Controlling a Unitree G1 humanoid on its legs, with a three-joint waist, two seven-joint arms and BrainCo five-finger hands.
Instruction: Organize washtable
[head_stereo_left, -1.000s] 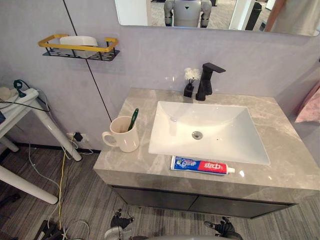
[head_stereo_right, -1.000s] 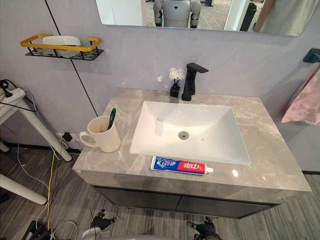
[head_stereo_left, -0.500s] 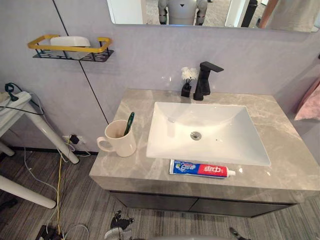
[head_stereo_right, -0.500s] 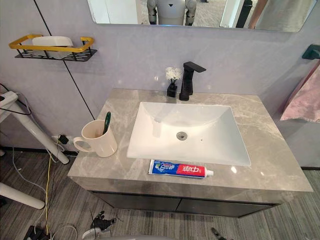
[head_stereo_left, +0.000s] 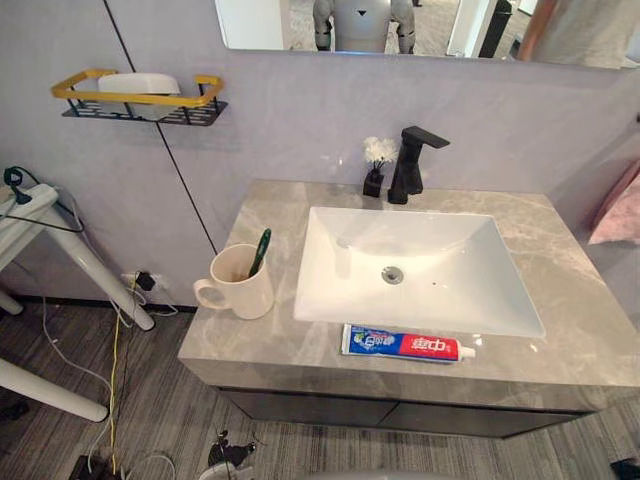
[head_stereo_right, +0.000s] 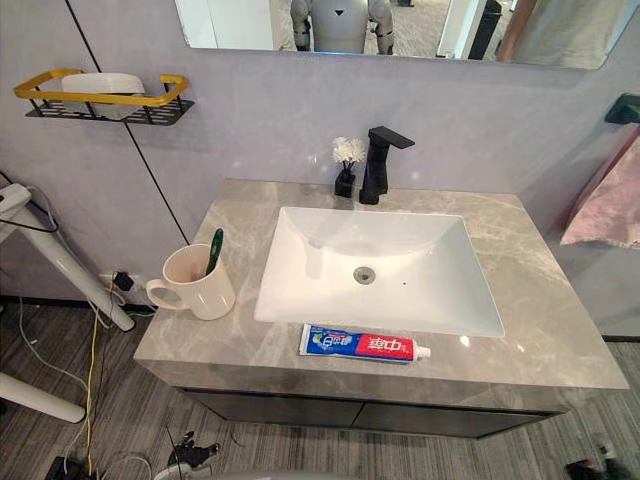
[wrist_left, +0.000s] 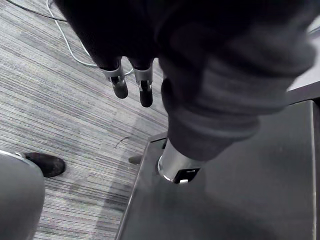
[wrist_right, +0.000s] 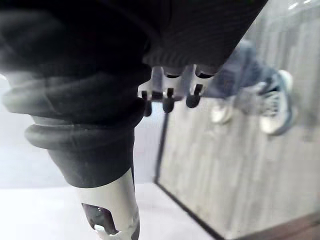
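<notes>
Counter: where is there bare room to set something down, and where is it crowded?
Free: right of the sink, and the left strip between mug and vase. Crowded: front edge by the toothpaste; back edge by the faucet.

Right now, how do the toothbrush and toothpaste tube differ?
The toothbrush stands tilted inside the cream mug, left of the sink; the toothpaste tube lies flat on the counter at the sink's front edge. The toothbrush is green, the tube blue, red and white. Neither lies in the sink.

I can pass freely over the counter (head_stereo_left: 585, 300) right of the sink (head_stereo_left: 335, 275); the mug (head_stereo_left: 240, 288) blocks the left and the toothpaste (head_stereo_left: 405, 345) the front.
</notes>
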